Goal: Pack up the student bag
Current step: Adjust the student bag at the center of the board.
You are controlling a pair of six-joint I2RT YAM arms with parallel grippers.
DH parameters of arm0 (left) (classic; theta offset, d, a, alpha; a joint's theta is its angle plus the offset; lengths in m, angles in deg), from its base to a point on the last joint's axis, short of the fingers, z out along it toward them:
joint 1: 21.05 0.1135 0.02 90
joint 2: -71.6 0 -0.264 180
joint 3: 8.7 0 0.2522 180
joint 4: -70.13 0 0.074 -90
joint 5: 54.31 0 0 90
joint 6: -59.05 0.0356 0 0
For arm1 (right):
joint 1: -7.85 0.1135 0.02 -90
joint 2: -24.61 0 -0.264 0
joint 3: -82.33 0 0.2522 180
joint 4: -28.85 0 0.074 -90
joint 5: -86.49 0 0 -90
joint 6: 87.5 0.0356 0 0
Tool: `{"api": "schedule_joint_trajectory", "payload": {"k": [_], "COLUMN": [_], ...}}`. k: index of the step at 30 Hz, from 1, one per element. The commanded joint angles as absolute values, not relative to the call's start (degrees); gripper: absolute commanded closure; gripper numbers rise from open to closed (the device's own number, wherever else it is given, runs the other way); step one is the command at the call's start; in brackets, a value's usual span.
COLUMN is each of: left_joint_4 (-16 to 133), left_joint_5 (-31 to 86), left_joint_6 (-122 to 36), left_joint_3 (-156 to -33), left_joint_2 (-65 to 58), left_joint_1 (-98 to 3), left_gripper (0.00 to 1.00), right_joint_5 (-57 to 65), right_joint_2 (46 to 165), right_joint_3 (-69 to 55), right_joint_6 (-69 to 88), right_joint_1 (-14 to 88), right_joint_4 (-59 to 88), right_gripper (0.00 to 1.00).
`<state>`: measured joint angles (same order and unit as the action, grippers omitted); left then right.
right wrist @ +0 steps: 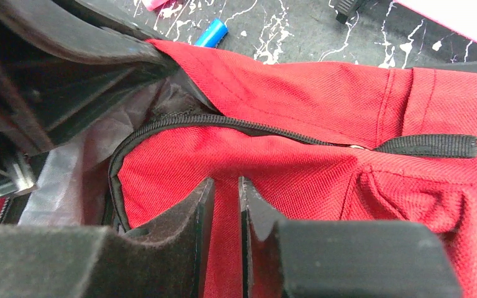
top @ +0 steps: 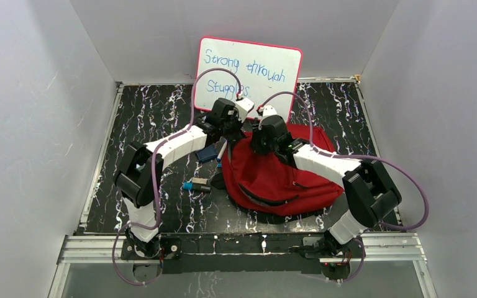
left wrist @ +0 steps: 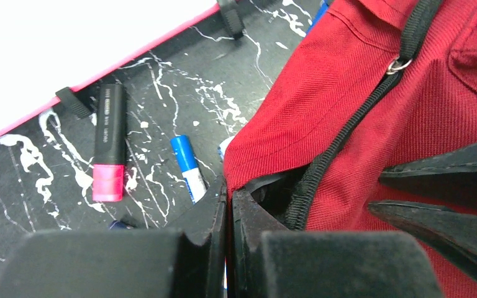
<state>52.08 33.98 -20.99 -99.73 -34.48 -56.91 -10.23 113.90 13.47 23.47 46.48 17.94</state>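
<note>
My left hand (left wrist: pixel 228 189) is pinched shut on the mouth edge of the student bag (left wrist: pixel 348 87), just to its right. My right hand (right wrist: pixel 223 186) is nearly closed over red cloth; whether it grips, I cannot tell. A highlighter (left wrist: pixel 110 149) and a blue marker (left wrist: pixel 186 169) lie unpacked on the tabletop (left wrist: pixel 161 93). I judge packing barely begun.

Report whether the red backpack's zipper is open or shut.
Partly open: on the student bag, the zipper gapes at one end, showing grey lining; toward the pull tab it is shut.
</note>
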Motion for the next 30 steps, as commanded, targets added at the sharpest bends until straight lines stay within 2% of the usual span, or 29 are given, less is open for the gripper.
{"api": "schedule_joint_trajectory", "payload": {"k": [1,9,16,17,21,23,26,30], "left_joint_4": [58.0,58.3,58.2,58.2,58.1,57.7,57.4,57.5], "left_joint_5": [40.2,43.2,41.5,41.0,39.0,37.5,35.8,25.3], "left_joint_6": [-25.6,-30.6,-32.6,-32.9,-34.2,-34.5,-35.4,-38.0], "left_joint_3": [-98.7,-97.1,-95.2,-94.8,-93.6,-93.5,-93.6,-92.5], "left_joint_2": [-27.1,-21.8,-20.8,-20.7,-19.3,-18.1,-15.8,-11.5], "left_joint_1": [-56.6,-55.4,-55.2,-55.2,-55.2,-55.2,-55.2,-55.4], "left_gripper": [1.0,1.0,1.0,0.96,0.68,0.6,0.53,0.53], "right_joint_5": [-11.0,-12.3,-8.5,-7.5,-9.2,-12.3,-16.1,-21.8], "right_joint_2": [116.0,117.5,107.8,105.6,95.7,91.8,87.4,82.4], "right_joint_3": [11.5,12.9,13.9,14.0,14.7,14.8,15.1,15.2], "right_joint_6": [24.2,25.3,23.6,23.1,22.6,23.0,24.7,29.6], "right_joint_1": [46.2,46.2,46.2,46.2,46.2,46.2,46.2,46.2], "right_joint_4": [21.0,18.1,18.6,18.4,13.4,7.8,-0.9,-12.8], "right_gripper": [0.72,0.74,0.71,0.69,0.64,0.59,0.54,0.53]}}
